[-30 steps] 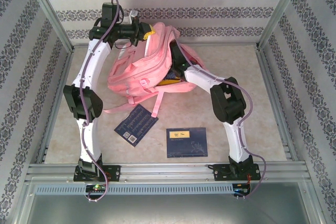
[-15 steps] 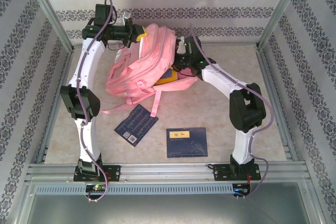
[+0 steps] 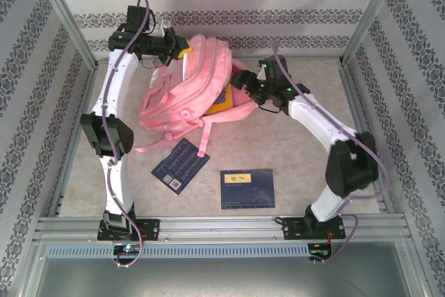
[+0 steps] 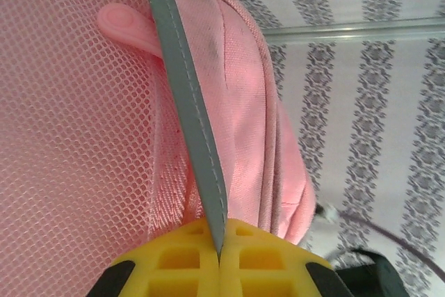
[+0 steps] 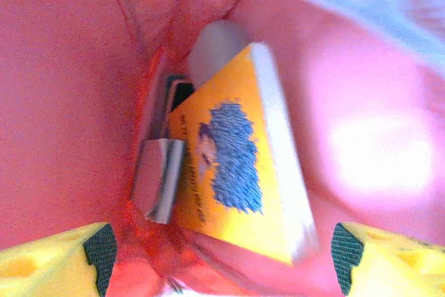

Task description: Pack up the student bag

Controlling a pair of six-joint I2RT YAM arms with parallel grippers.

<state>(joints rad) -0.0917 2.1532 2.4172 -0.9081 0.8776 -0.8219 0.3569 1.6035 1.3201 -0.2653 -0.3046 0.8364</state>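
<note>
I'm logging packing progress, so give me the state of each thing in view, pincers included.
student bag: mouth open, top lifted.
yellow book: inside the bag.
tilted blue book: closed, flat on the table, outside the bag.
straight blue book: closed, flat on the table, outside the bag.
left pincer: shut on the bag's grey strip.
right pincer: open, empty, at the bag's mouth.

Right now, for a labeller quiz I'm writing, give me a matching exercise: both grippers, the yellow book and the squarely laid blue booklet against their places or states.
1 left gripper
2 right gripper
3 yellow book
4 blue booklet

a inside the student bag
b flat on the table
c shut on the bag's grey strip
d open

Pairs: 1-c, 2-d, 3-a, 4-b.
</note>
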